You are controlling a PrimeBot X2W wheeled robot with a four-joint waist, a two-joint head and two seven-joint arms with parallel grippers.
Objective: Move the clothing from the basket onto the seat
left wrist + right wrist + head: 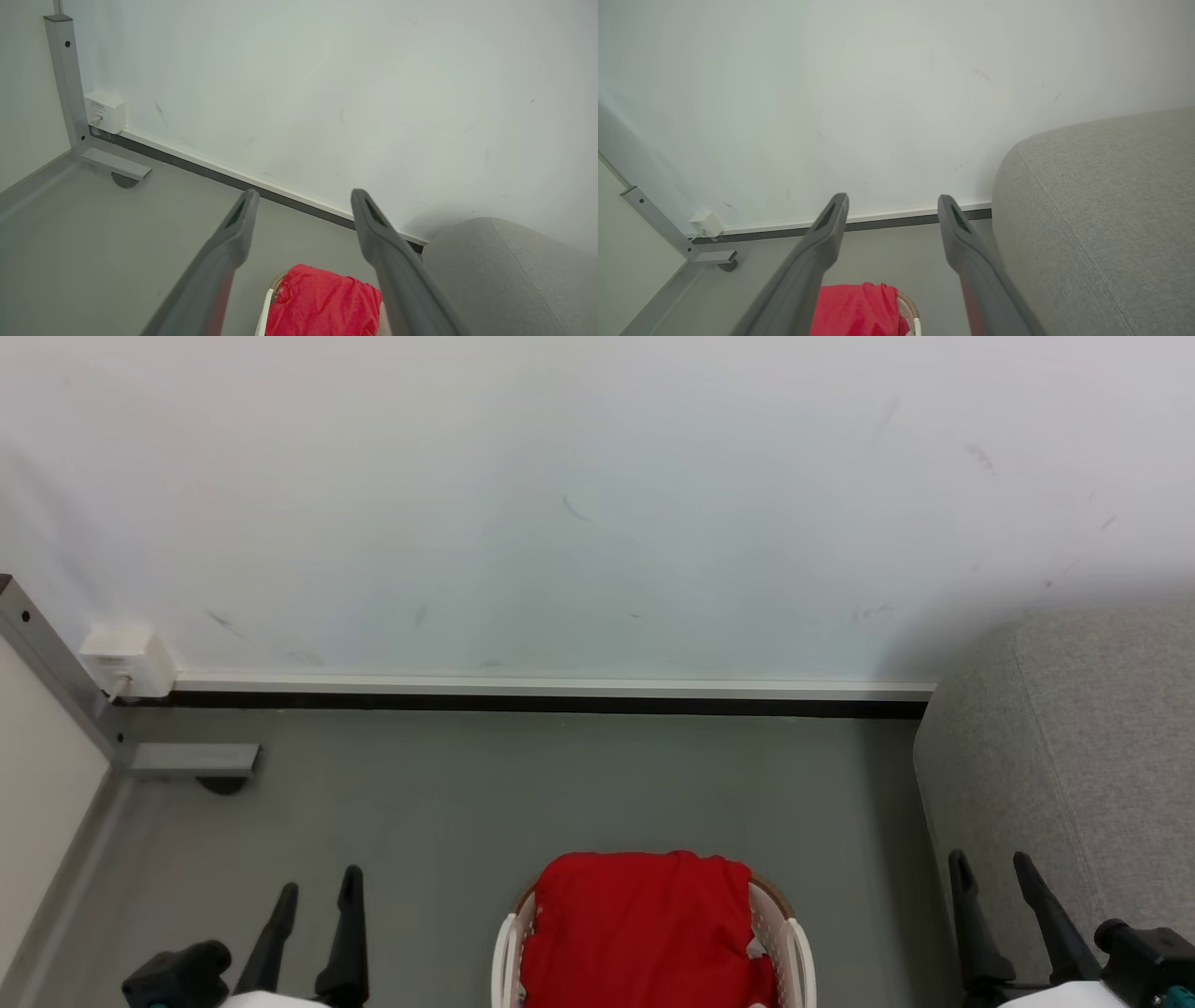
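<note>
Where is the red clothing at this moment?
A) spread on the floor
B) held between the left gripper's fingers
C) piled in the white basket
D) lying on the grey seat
C: the clothing heaps above the rim of the basket, which stands on the floor beside the seat; the left gripper and right gripper are open and empty.

We see a plain grey floor [560,784] running back to the far wall [597,504]. Near us, at the middle, the basket [773,924] stands on it. At the right the seat [1055,756] rests on the floor, apart from the basket. At the far left a flat grey metal foot [191,759] lies on the floor, with a dark round pad [221,786] beneath it.
</note>
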